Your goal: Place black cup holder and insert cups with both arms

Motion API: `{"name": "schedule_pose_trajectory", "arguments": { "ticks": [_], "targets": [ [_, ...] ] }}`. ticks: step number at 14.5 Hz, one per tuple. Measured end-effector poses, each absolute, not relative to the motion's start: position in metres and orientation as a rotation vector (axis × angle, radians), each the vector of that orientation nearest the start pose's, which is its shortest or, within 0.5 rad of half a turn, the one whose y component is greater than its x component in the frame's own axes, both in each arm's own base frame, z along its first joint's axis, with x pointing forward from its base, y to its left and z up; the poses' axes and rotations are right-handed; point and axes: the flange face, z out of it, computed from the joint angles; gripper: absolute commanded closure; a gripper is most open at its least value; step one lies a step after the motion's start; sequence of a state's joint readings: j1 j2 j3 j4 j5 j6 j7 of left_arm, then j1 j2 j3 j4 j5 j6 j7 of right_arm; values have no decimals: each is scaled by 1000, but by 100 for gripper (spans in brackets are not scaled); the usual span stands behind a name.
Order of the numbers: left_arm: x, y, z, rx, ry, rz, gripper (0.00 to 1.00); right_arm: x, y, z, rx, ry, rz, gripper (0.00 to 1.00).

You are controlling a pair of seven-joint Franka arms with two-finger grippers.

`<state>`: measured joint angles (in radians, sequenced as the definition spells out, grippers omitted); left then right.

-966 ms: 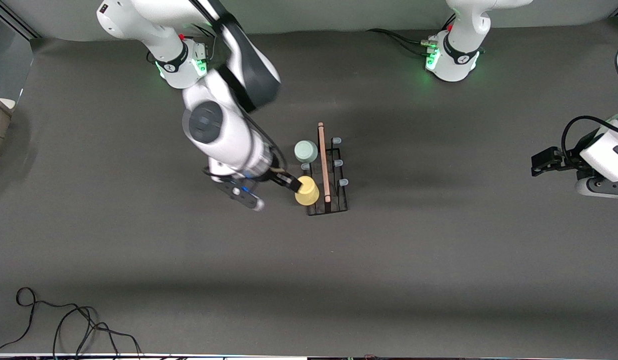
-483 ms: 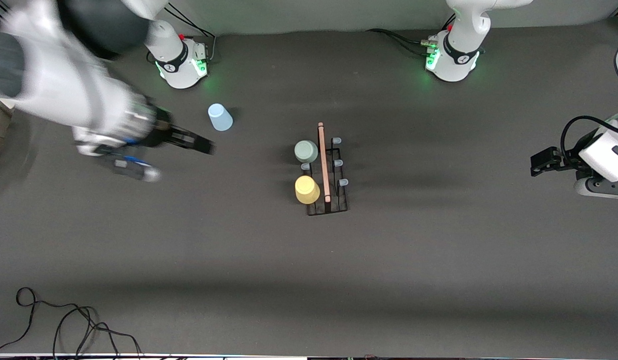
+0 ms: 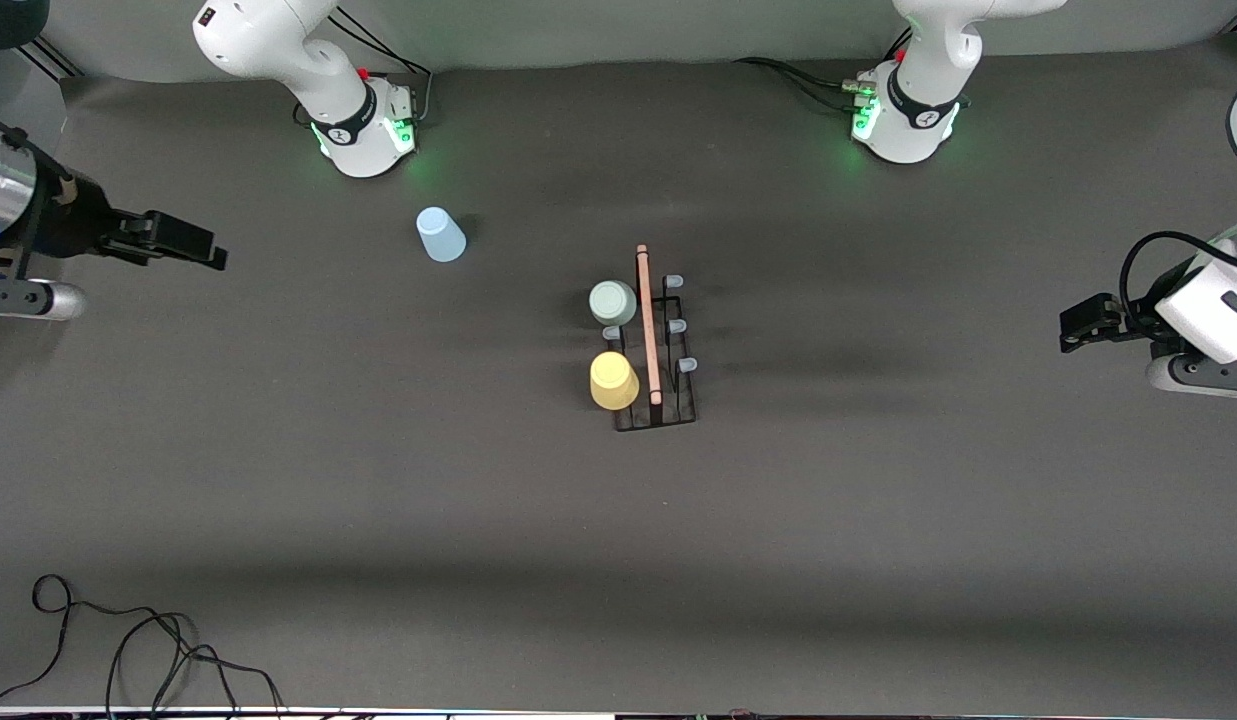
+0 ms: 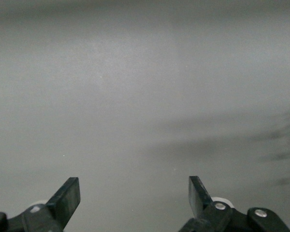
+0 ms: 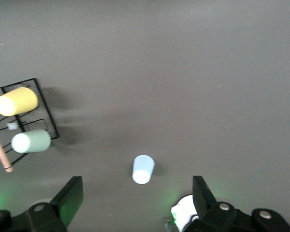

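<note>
The black cup holder (image 3: 678, 412) stands mid-table, its pale wooden handle (image 3: 646, 325) running along the top. A pale green cup (image 3: 613, 302) and a yellow cup (image 3: 614, 380) sit upside down on its prongs on the side toward the right arm's end. A light blue cup (image 3: 440, 234) stands upside down on the table near the right arm's base. My right gripper (image 3: 213, 255) hangs open and empty over the right arm's end of the table. Its wrist view shows the blue cup (image 5: 143, 169), yellow cup (image 5: 17, 100) and green cup (image 5: 31, 140). My left gripper (image 3: 1070, 332) waits open and empty over the left arm's end.
The right arm's base (image 3: 363, 135) and the left arm's base (image 3: 903, 125) glow green along the table edge farthest from the front camera. Loose black cables (image 3: 128, 640) lie at the near corner at the right arm's end. The left wrist view holds only bare grey table (image 4: 145, 96).
The right arm swung from the yellow cup at the holder out to its own end of the table, leaving that cup on its prong and uncovering the blue cup. The left arm stayed put.
</note>
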<state>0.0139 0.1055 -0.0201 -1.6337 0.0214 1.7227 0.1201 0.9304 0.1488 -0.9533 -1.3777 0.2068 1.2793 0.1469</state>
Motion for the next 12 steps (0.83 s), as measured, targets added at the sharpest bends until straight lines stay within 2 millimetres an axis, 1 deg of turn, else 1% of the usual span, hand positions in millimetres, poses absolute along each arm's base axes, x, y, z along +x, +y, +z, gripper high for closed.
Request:
{"name": "schedule_pose_trajectory", "arguments": {
  "ticks": [3, 7, 12],
  "targets": [
    [594, -1, 547, -3117, 203, 26, 0, 552, 48, 632, -3120, 181, 313, 0],
    [594, -1, 548, -3117, 203, 22, 0, 557, 50, 619, -3145, 175, 333, 0],
    [594, -2, 550, -3117, 203, 16, 0, 557, 51, 617, -3148, 172, 337, 0]
  ]
}}
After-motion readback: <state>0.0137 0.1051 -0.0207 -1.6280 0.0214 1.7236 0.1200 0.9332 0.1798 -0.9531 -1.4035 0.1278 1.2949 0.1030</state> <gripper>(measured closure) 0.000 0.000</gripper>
